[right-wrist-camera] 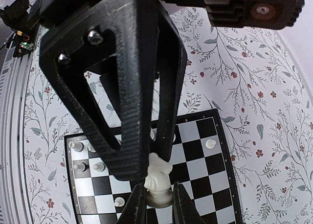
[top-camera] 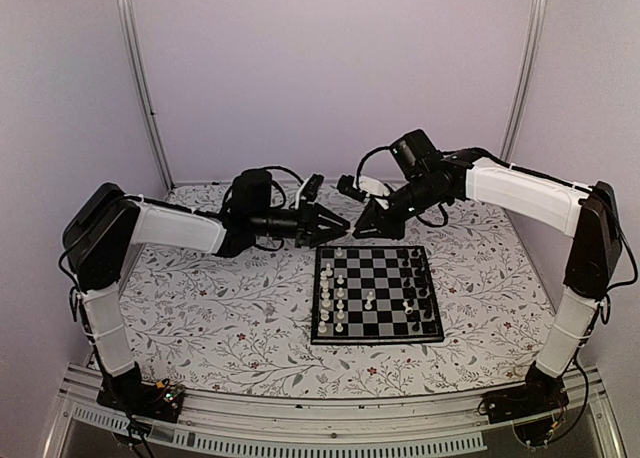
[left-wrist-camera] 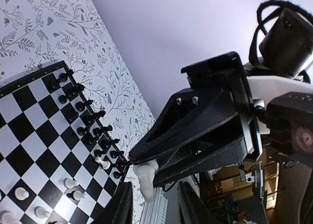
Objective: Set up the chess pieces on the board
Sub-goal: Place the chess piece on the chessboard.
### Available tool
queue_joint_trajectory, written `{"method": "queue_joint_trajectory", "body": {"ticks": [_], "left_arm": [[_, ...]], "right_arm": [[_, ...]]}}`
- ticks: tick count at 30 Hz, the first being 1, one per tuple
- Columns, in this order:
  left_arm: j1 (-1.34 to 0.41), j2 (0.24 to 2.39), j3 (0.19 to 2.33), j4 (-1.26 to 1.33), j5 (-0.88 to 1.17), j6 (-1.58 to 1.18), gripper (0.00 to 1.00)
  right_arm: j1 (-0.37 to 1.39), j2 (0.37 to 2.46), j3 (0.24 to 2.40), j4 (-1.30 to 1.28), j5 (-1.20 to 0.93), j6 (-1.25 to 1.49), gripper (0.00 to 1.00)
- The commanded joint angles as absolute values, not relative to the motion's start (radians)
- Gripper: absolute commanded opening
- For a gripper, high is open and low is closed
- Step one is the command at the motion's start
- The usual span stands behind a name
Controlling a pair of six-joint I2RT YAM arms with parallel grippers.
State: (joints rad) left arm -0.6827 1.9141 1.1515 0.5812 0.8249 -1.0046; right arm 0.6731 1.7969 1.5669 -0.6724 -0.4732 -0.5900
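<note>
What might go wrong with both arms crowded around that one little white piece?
1. The white piece is pinched between the right fingers, and the left fingers crowd right up to it. A nudge might knock it loose.
2. It hangs in the air by the board, so a drop might topple the white pieces standing there.

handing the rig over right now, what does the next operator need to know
Right hand: shut on a held white piece, raised above the board's far edge.
Left hand: open, tip to tip with the right hand, its fingers beside that piece; contact cannot be told.
Board: white pieces mostly lined up along its left side, black pieces along its right.
Left to do: set the held piece down. Two white pieces stand mid-board and a stray white piece sits among the black ones; all probably need moving.
</note>
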Motion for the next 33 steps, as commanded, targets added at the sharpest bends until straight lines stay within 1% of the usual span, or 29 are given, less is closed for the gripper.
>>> {"method": "queue_joint_trajectory", "body": {"ticks": [1,6,16,19,20,21,22,26,29,33], "left_arm": [[-0.701,1.926,1.175,0.576,0.851,-0.994,0.28],[-0.702,1.937,1.178,0.600,0.873,-1.015,0.17],[-0.703,1.952,1.211,0.571,0.861,-0.985,0.05],[-0.703,1.955,1.219,0.566,0.859,-0.971,0.02],[-0.702,1.954,1.223,0.555,0.857,-0.958,0.01],[-0.700,1.952,1.231,0.533,0.851,-0.935,0.00],[-0.698,1.946,1.249,0.478,0.844,-0.903,0.00],[-0.685,1.912,1.348,0.152,0.742,-0.652,0.00],[-0.684,1.910,1.466,-0.163,0.587,-0.412,0.01],[-0.686,1.954,1.597,-0.433,0.424,-0.189,0.01]], "right_arm": [[0.674,1.818,1.597,-0.662,-0.459,-0.575,0.09],[0.673,1.821,1.599,-0.661,-0.457,-0.575,0.09],[0.685,1.820,1.594,-0.666,-0.448,-0.591,0.10],[0.689,1.822,1.591,-0.669,-0.449,-0.597,0.14],[0.688,1.821,1.592,-0.670,-0.449,-0.596,0.18],[0.688,1.819,1.593,-0.670,-0.447,-0.590,0.24],[0.684,1.815,1.589,-0.670,-0.445,-0.582,0.32],[0.635,1.753,1.551,-0.672,-0.513,-0.561,0.47],[0.575,1.700,1.518,-0.679,-0.549,-0.556,0.50],[0.491,1.664,1.437,-0.659,-0.548,-0.550,0.50]]}}
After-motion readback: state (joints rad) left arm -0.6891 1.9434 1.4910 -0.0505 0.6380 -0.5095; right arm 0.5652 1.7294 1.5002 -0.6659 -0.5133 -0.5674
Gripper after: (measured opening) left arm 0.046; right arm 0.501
